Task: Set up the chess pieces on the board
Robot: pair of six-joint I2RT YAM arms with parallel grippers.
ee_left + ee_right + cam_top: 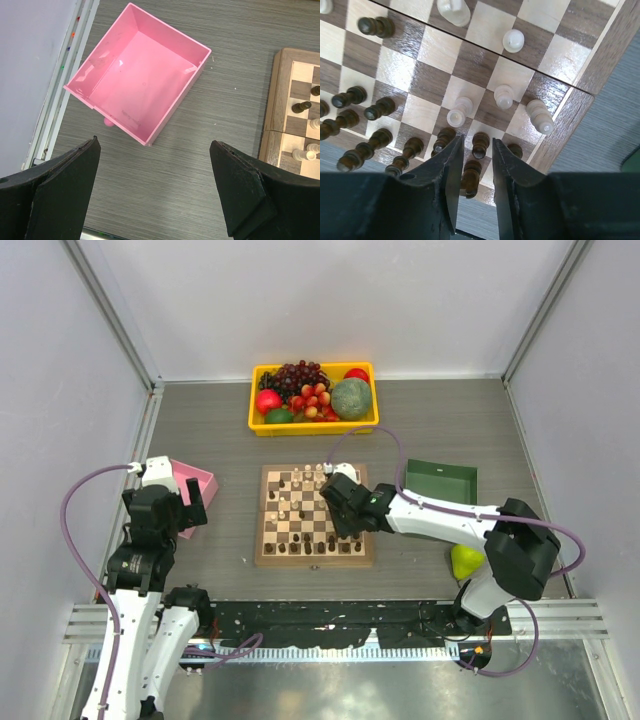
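Observation:
The board (315,562) lies mid-table with dark brown and cream chess pieces (300,505) on it. My right gripper (340,517) hangs low over its near right part. In the right wrist view the gripper (477,140) has its jaws a little apart, either side of a standing dark pawn (480,146), with small gaps on both sides. Another dark piece (470,181) stands just on its near side, and cream pieces (458,111) stand beyond. My left gripper (155,150) is wide open and empty over bare table, left of the board (280,105).
A pink tray (140,75) sits just ahead of my left gripper. A green tray (440,483) lies right of the board. A yellow basket (310,428) of fruit is at the back. A yellow-green pear (466,561) lies by the right arm.

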